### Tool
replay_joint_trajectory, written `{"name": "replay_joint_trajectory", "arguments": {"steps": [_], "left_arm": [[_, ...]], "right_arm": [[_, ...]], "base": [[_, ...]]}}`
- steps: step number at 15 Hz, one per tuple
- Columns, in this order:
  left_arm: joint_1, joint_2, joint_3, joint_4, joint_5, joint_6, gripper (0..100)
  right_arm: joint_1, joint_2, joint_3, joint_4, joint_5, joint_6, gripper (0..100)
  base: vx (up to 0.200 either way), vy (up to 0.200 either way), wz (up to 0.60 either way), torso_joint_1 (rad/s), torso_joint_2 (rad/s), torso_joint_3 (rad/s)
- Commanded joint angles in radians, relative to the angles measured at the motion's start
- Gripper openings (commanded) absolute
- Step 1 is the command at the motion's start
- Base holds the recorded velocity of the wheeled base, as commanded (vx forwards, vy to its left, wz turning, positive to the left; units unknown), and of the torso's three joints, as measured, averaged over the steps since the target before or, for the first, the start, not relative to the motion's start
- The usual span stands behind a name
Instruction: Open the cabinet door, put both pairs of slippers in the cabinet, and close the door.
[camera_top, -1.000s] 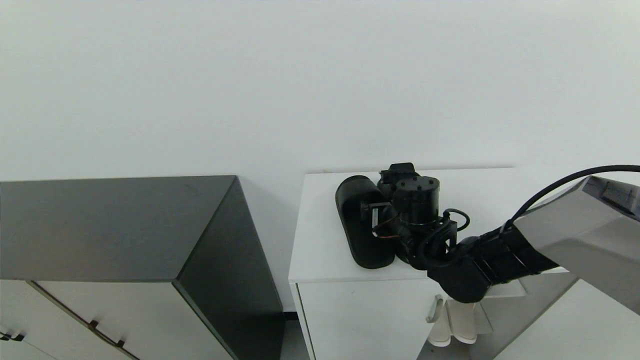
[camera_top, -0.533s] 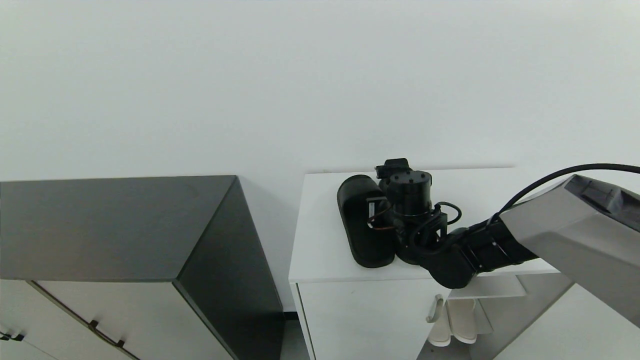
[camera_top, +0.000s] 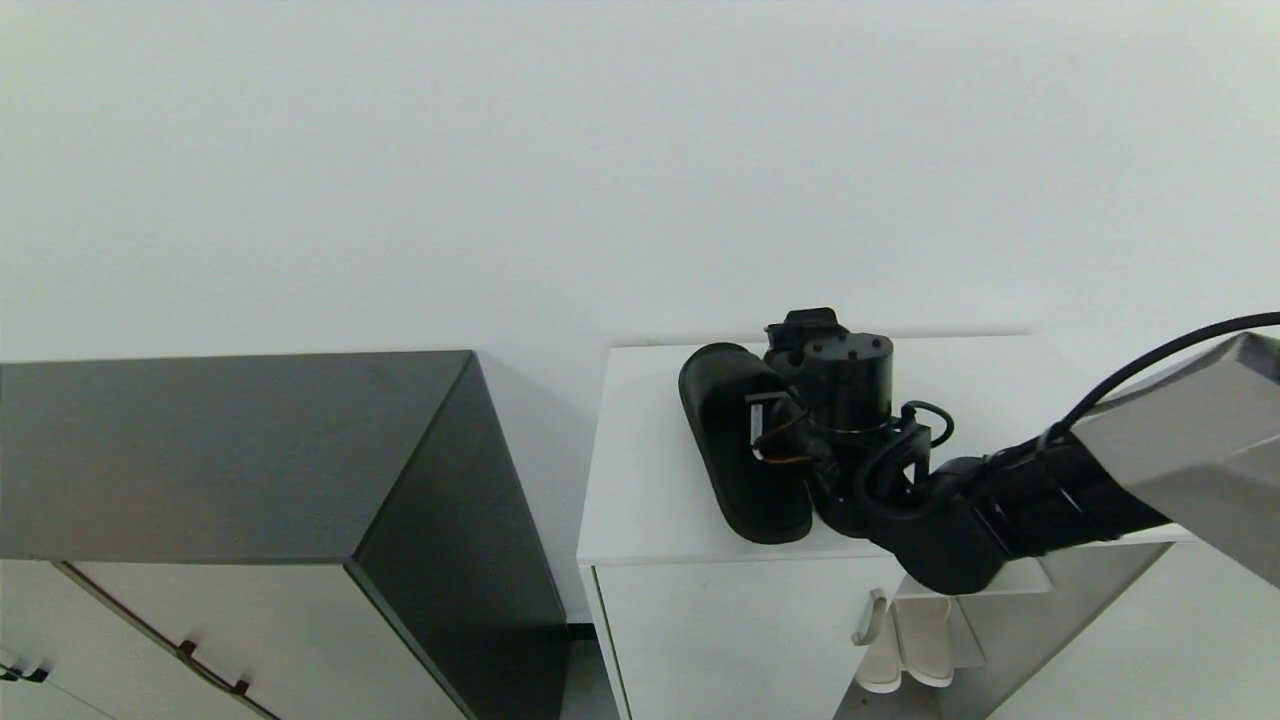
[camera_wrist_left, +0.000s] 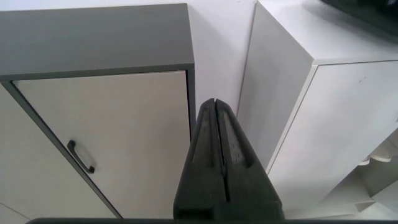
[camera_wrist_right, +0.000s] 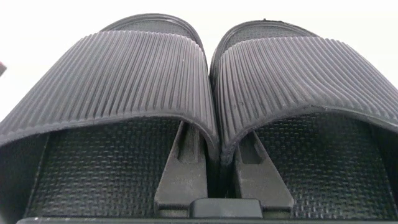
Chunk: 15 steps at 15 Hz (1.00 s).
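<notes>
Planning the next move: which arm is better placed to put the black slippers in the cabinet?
Right. Its jaws grip the black slippers under their straps on the cabinet top; the left jaws are shut, away from them.

place: home-like room | white cabinet (camera_top: 640, 480) | dark-topped cabinet (camera_top: 230, 450) | bare wall (camera_top: 600, 150)

Atop the cabinet (camera_top: 640, 490) lie slippers (camera_top: 742, 455); another pair (camera_top: 905, 645) stands inside it.

Two black slippers (camera_wrist_right: 137, 81) lie atop the white cabinet (camera_top: 640, 500); two white slippers (camera_top: 925, 645) sit inside it. Beside it stands one dark-topped cabinet (camera_top: 230, 450).
</notes>
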<state>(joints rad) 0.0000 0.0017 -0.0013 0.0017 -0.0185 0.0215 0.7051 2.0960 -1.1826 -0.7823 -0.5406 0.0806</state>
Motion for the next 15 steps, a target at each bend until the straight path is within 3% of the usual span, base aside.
{"name": "replay_joint_trajectory", "arguments": {"steps": [1,6,15], "left_arm": [[0.000,0.000,0.000,0.000,0.000,0.000,0],[0.000,0.000,0.000,0.000,0.000,-0.002,0],[0.000,0.000,0.000,0.000,0.000,-0.002,0]], "right_arm": [[0.053,-0.172,0.149,-0.002,0.018,0.007,0],[0.108,-0.378,0.397,0.000,0.111,0.018,0],[0.154,-0.396,0.440,-0.002,0.146,0.019,0]], "base": [[0.000,0.000,0.00,0.000,0.00,0.000],[0.000,0.000,0.00,0.000,0.00,0.000],[0.000,0.000,0.00,0.000,0.00,0.000]]}}
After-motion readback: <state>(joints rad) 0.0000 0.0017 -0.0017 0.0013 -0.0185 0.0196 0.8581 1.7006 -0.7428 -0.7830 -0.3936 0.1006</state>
